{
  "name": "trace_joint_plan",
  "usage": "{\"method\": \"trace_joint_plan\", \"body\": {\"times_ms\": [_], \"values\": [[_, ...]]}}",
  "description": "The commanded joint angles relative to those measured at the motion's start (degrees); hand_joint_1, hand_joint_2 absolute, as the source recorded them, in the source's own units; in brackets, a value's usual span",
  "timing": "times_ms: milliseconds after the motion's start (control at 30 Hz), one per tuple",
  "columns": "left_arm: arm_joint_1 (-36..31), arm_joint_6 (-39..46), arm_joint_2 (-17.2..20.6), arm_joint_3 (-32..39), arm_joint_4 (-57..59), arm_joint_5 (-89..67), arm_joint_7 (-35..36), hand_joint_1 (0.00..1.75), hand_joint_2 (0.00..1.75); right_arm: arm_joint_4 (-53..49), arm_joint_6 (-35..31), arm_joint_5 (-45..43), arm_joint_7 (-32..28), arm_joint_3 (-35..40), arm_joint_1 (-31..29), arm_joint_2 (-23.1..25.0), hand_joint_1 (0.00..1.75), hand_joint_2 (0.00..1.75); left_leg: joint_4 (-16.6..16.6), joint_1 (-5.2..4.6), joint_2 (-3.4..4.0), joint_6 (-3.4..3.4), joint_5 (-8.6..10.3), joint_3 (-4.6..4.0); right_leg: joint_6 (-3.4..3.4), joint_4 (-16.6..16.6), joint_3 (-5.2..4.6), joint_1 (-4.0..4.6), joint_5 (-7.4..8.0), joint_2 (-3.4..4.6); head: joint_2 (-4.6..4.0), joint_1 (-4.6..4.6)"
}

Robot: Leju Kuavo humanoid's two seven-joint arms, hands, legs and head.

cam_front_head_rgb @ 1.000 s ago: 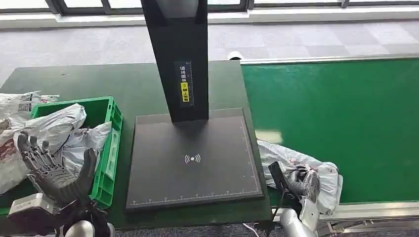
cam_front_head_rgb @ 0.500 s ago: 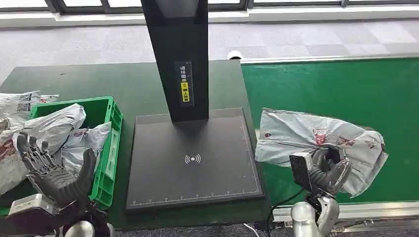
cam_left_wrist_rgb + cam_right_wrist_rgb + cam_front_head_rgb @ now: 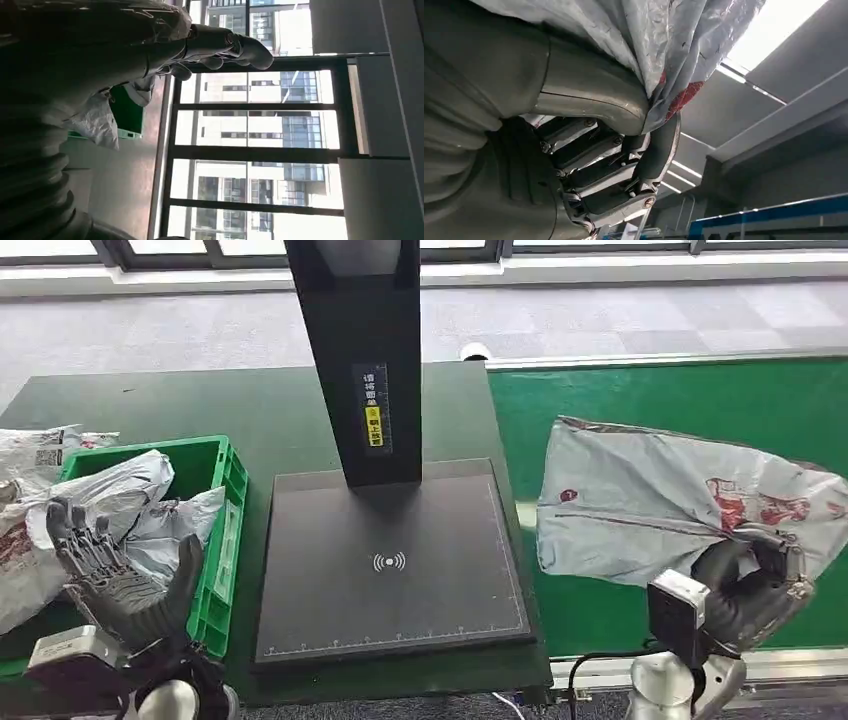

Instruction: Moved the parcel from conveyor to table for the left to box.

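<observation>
Right hand (image 3: 745, 592) grips grey parcel (image 3: 660, 500) at its near-right edge, holding it lifted above green conveyor (image 3: 640, 410), right of scanner plate (image 3: 390, 560). Left hand (image 3: 120, 585) released, fingers spread, near-left by green crate (image 3: 225, 530).

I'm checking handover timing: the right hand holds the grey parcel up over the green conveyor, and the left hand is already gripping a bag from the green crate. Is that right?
Not quite. The head view shows the left hand open, fingers spread, holding nothing beside the green crate. The right hand does hold the grey parcel up over the green conveyor.
</observation>
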Motion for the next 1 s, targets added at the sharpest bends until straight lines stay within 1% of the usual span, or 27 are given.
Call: {"method": "trace_joint_plan", "body": {"times_ms": [33,133,167,200,233,267,300,333,367,400,433,467,500,533,567,633,667,700,767,800,867,1000], "values": [[-1.76,-0.07,2.36,-2.0,2.93,0.33,0.28,0.0,1.75,-2.46,0.17,-0.4,0.17,1.78,0.01,0.94,1.75,1.75,-0.12,0.0,0.06,-0.02,0.04,0.07,-0.08,-0.09,0.04,0.01,0.04,0.01,0.0,0.0],[-1.76,-0.07,2.36,-2.0,2.93,0.33,0.28,0.0,1.75,-2.46,0.17,-0.4,0.17,1.78,0.01,0.94,1.75,1.75,-0.07,0.0,0.01,-0.02,0.03,0.05,-0.07,-0.05,0.04,0.02,0.02,-0.02,0.0,0.0],[-1.92,0.06,2.52,-2.24,3.12,0.46,0.28,0.0,1.75,-2.82,0.17,-0.8,0.17,4.06,0.52,0.94,1.75,1.75,-0.11,0.0,0.03,-0.02,0.04,0.06,-0.09,-0.08,0.05,0.02,0.04,-0.01,0.0,0.0],[-2.16,1.07,3.45,-3.33,3.42,1.34,0.28,0.0,1.75,-2.0,0.17,-0.35,0.17,5.99,0.69,0.94,1.75,1.75,-0.16,0.0,0.05,-0.03,0.06,0.1,-0.1,-0.12,0.06,0.01,0.06,0.01,0.0,0.0],[-1.49,0.69,3.88,-3.14,2.63,1.52,0.28,0.0,1.75,1.06,0.17,1.62,0.88,7.35,-1.61,0.94,1.75,1.75,-0.08,-0.01,0.09,-0.03,0.03,0.05,-0.08,-0.04,0.0,0.0,0.03,0.06,0.0,0.0],[-2.33,0.03,1.96,-2.85,3.65,-0.21,0.28,0.0,1.75,1.02,0.17,3.06,2.19,10.33,-0.5,0.94,1.75,1.75,-0.15,0.0,0.12,-0.05,0.05,0.1,-0.11,-0.1,0.03,0.02,0.07,0.07,0.0,0.0],[-2.4,-0.29,2.46,-2.55,3.6,0.33,0.28,0.0,1.75,1.11,0.17,2.32,1.37,10.93,0.55,0.94,1.75,1.75,-0.14,0.01,0.27,-0.05,0.04,0.11,-0.1,-0.09,0.01,0.02,0.1,0.22,0.0,0.02],[-2.65,-1.29,1.6,-1.96,3.85,-0.49,0.28,0.0,1.75,2.98,0.17,3.57,2.09,13.88,0.85,0.94,1.75,1.75,-0.19,0.03,0.27,-0.05,0.06,0.1,-0.13,-0.14,0.03,0.04,0.13,0.22,0.0,0.0],[-2.85,-0.2,2.49,-3.12,4.15,0.42,0.28,0.0,1.75,5.83,0.17,9.37,8.08,16.62,-4.49,0.94,1.75,1.75,-0.14,0.02,0.17,-0.05,0.04,0.07,-0.1,-0.1,0.02,0.03,0.08,0.14,0.0,0.0],[-3.19,-0.22,2.37,-3.22,4.5,0.34,0.28,0.0,1.75,4.76,0.17,7.44,6.02,18.15,-0.44,0.94,1.75,1.75,-0.21,0.08,0.33,-0.07,0.07,0.15,-0.14,-0.19,0.04,0.09,0.17,0.28,0.0,0.0],[-3.19,-0.22,2.37,-3.22,4.5,0.34,0.28,0.0,1.75,4.76,0.17,7.44,6.02,18.15,-0.44,0.94,1.75,1.75,-0.13,0.03,0.25,-0.03,0.04,0.11,-0.09,-0.1,0.04,0.04,0.1,0.22,0.0,0.0],[-3.02,-0.12,2.03,-3.44,4.34,-0.01,0.28,0.0,1.75,5.48,0.17,7.71,6.04,19.66,0.18,0.94,1.75,1.75,-0.18,0.06,0.25,-0.05,0.06,0.13,-0.12,-0.14,0.06,0.06,0.12,0.22,0.0,0.0],[-3.7,-0.8,2.36,-2.83,4.82,0.28,0.28,0.0,1.75,5.35,0.17,11.38,10.96,23.0,-0.76,0.94,1.75,1.75,-0.23,0.06,0.25,-0.06,0.09,0.14,-0.14,-0.17,0.07,0.07,0.13,0.21,0.0,0.0],[-3.3,-1.16,2.26,-3.03,4.42,0.18,0.28,0.0,1.75,10.37,0.17,8.61,8.71,23.34,-2.53,-1.0,1.75,1.75,-0.13,0.07,0.32,-0.07,0.06,0.09,-0.11,-0.07,-0.02,0.07,0.11,0.28,0.0,0.0],[-4.35,-0.93,2.35,-3.27,5.5,0.55,0.28,0.0,1.75,14.16,0.17,8.83,4.8,21.99,-3.13,0.94,1.75,1.75,-0.23,0.04,0.25,-0.08,0.11,0.14,-0.13,-0.14,0.04,0.04,0.12,0.2,0.0,0.0],[-4.91,-0.84,2.6,-3.92,6.04,0.82,0.28,0.0,1.75,18.55,0.17,10.37,6.08,25.77,-4.13,0.94,1.75,1.75,-0.24,0.13,0.22,-0.08,0.14,0.21,-0.13,-0.23,0.16,0.13,0.18,0.18,0.0,0.0],[-4.91,-0.84,2.6,-3.92,6.04,0.82,0.28,0.0,1.75,18.55,0.17,10.37,6.08,25.77,-4.13,0.94,1.75,1.75,-0.33,0.14,0.3,-0.08,0.15,0.26,-0.15,-0.31,0.19,0.13,0.21,0.25,0.0,0.0],[-5.23,-3.79,0.26,-1.34,6.06,-1.45,0.28,0.0,1.75,21.89,0.17,10.68,6.96,27.36,-5.57,0.94,1.75,1.75,-0.18,0.13,0.29,-0.08,0.07,0.21,-0.11,-0.16,0.12,0.12,0.12,0.26,0.0,0.0],[-5.79,-2.95,1.41,-2.94,6.64,-0.28,0.28,0.0,1.75,25.26,0.17,10.81,7.93,29.58,-6.17,0.94,1.75,1.75,-0.12,0.11,0.27,-0.06,0.05,0.16,-0.08,-0.07,0.1,0.08,0.1,0.26,0.0,0.0],[-5.87,-2.68,1.6,-3.0,6.63,-0.05,0.28,0.0,1.75,26.79,0.17,10.63,7.56,29.23,-6.96,0.94,1.75,1.75,-0.18,0.12,0.28,-0.07,0.09,0.16,-0.1,-0.14,0.1,0.1,0.14,0.26,0.0,0.0],[-6.49,-2.56,1.72,-4.04,7.48,0.19,0.28,0.0,1.75,29.38,0.17,11.19,9.35,30.95,-7.39,0.94,1.75,1.75,-0.19,0.14,0.28,-0.08,0.09,0.18,-0.11,-0.16,0.13,0.12,0.14,0.26,0.0,0.0],[-6.94,-2.71,1.68,-4.73,8.16,0.35,0.28,0.0,1.75,29.34,0.17,12.11,10.75,32.07,-6.51,0.94,1.75,1.75,-0.25,0.09,0.16,-0.09,0.13,0.18,-0.14,-0.15,0.12,0.08,0.11,0.13,0.0,0.0]]}}
